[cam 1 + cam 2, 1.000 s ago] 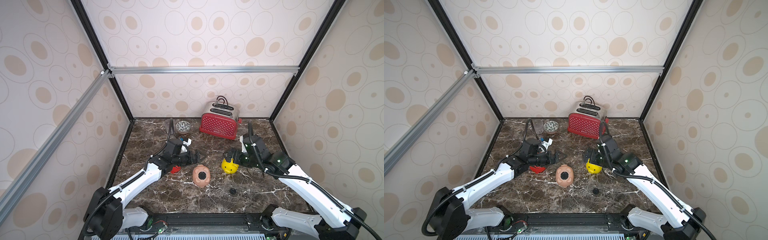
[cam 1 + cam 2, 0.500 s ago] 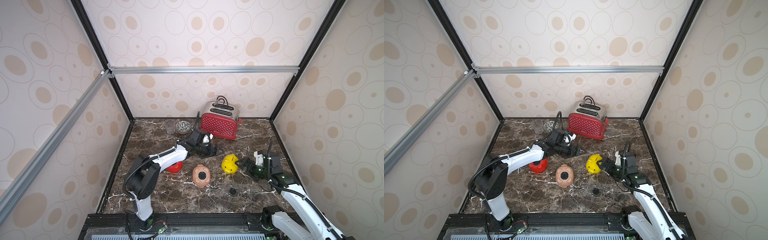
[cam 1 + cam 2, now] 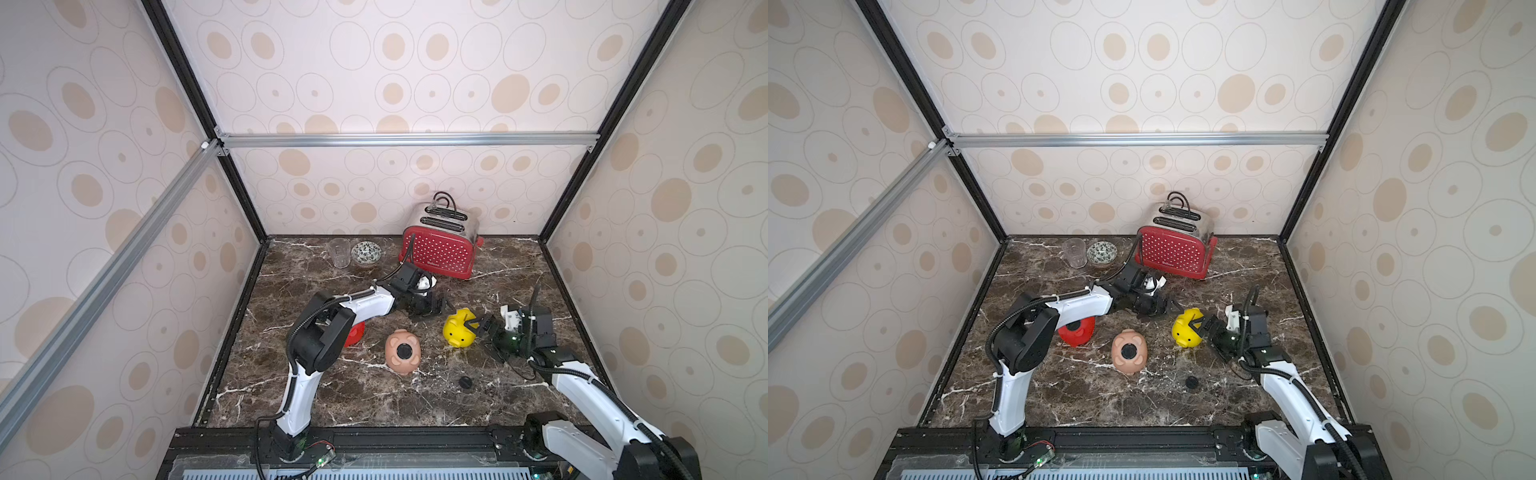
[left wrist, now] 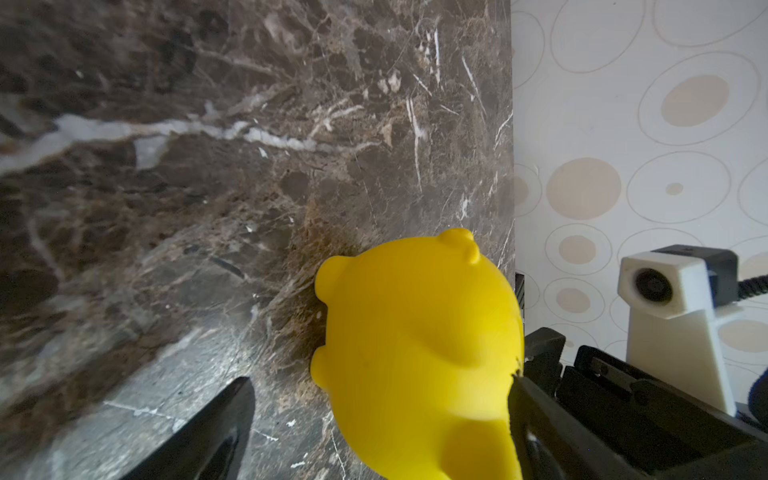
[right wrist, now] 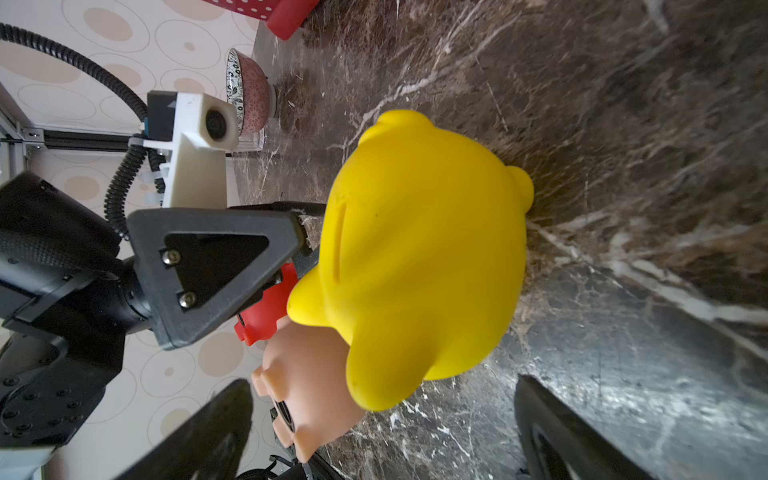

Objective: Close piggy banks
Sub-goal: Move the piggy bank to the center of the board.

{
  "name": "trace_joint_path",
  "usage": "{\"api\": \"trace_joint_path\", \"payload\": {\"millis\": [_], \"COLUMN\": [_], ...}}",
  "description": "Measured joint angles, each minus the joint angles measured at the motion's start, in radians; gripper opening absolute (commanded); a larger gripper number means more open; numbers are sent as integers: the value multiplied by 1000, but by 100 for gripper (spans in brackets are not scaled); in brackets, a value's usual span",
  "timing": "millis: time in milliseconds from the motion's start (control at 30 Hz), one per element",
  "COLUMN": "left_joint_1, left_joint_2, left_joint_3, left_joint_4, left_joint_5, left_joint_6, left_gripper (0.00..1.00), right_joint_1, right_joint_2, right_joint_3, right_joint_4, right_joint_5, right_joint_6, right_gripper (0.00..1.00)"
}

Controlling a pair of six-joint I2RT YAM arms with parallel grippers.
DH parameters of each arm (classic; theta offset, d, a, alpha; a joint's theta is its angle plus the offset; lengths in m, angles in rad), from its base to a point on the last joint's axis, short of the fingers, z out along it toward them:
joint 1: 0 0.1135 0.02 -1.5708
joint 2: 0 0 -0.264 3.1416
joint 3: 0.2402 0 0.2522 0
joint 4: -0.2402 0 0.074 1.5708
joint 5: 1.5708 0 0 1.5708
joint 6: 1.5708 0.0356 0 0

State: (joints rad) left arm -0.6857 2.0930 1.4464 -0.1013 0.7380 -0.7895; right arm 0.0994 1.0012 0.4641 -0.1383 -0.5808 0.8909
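The yellow piggy bank [image 3: 459,328] [image 3: 1187,330] stands mid-table between both grippers. My left gripper [image 3: 440,305] [image 4: 380,378] is open around its far-left side, and one finger [image 4: 536,415] lies against its body. My right gripper [image 3: 478,326] [image 5: 382,380] is open at the piggy bank's right, its fingers either side of the yellow piggy bank's [image 5: 428,257] near end. The pale pink piggy bank [image 3: 402,351] [image 5: 303,386] lies belly up, showing a dark round spot. The red piggy bank [image 3: 353,334] [image 3: 1077,330] is half hidden under my left arm.
A small black round plug [image 3: 465,381] [image 3: 1192,381] lies loose near the front. A red dotted toaster [image 3: 438,251], a patterned bowl [image 3: 365,252] and a clear glass [image 3: 338,253] stand along the back wall. Enclosure walls close in both sides.
My left arm swung right from the red piggy bank to the yellow one, and its jaws narrowed slightly. My right arm drew back to the yellow piggy bank's right side.
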Motion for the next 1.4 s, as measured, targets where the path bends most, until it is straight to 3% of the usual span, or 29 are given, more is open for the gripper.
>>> {"api": "trace_joint_path", "payload": {"millis": [433, 733, 933, 1400], "left_joint_1": [-13, -26, -22, 8], "left_joint_2": [6, 54, 86, 197], "left_joint_3": [41, 80, 119, 312], "left_joint_4": [17, 21, 17, -38], "left_joint_5": [24, 31, 23, -51], "left_joint_6": [-23, -36, -44, -40], "left_gripper": [87, 85, 84, 88], "right_joint_1": [-48, -56, -61, -75], "right_joint_2": [193, 295, 364, 578], "right_joint_3": [25, 47, 84, 270], "right_joint_4": [76, 163, 209, 229], "right_joint_5": [-74, -112, -133, -161], "right_joint_6": [-13, -2, 2, -5], "right_gripper": [100, 88, 86, 86]}}
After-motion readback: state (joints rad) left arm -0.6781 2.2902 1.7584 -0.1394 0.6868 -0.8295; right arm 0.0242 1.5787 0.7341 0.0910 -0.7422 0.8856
